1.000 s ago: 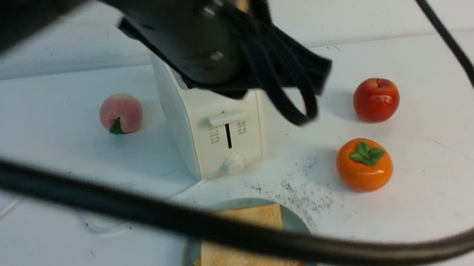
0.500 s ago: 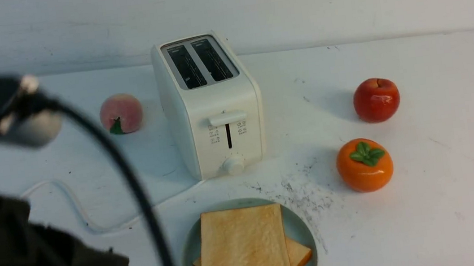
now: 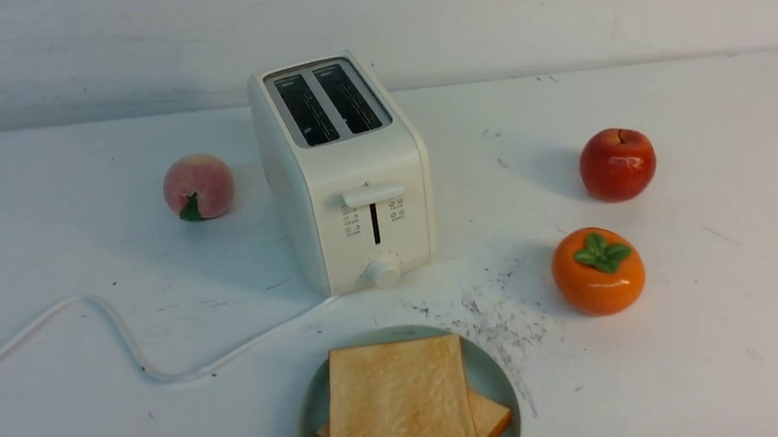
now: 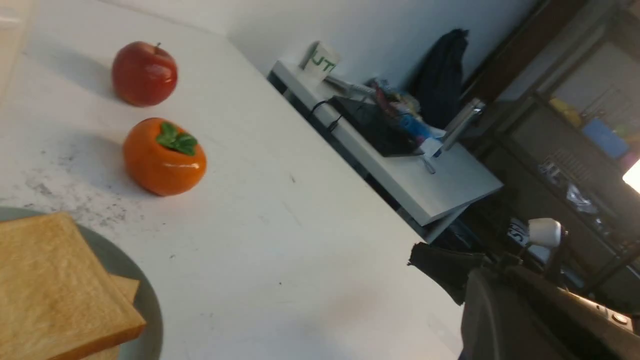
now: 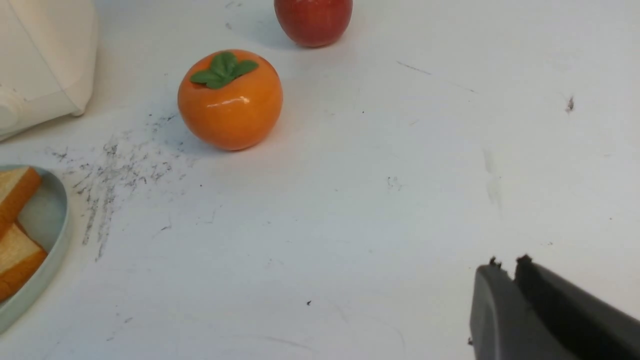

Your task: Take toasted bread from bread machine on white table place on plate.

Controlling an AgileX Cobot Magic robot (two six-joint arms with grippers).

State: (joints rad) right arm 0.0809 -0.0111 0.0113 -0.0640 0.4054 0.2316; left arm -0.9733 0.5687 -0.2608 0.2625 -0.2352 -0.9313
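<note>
Now both square golden slices of toasted bread (image 3: 398, 404) lie stacked on the round pale blue-green plate (image 3: 491, 376), the upper one flat and square-on, the lower one turned so its corners poke out beneath. That plate sits on the broad white desk (image 3: 743, 323) just in front of the cream-white boxy two-slot toaster (image 3: 347, 179), whose slots stand empty and whose white cord (image 3: 113, 326) trails off toward the left edge. A patch of black specks (image 3: 497, 316) marks the desk between plate and glossy orange persimmon (image 3: 598, 271). Behind the persimmon rests a shiny red apple (image 3: 618, 164); a pink peach (image 3: 199, 186) sits left of the toaster. In the right wrist view the right pincer (image 5: 507, 265) hangs above bare desk, its dark fingers pressed nearly together with only a thin slit between, holding nothing. The left pincer (image 4: 440, 265) shows only as a dark edge, pressed together, well apart from the plate.
</note>
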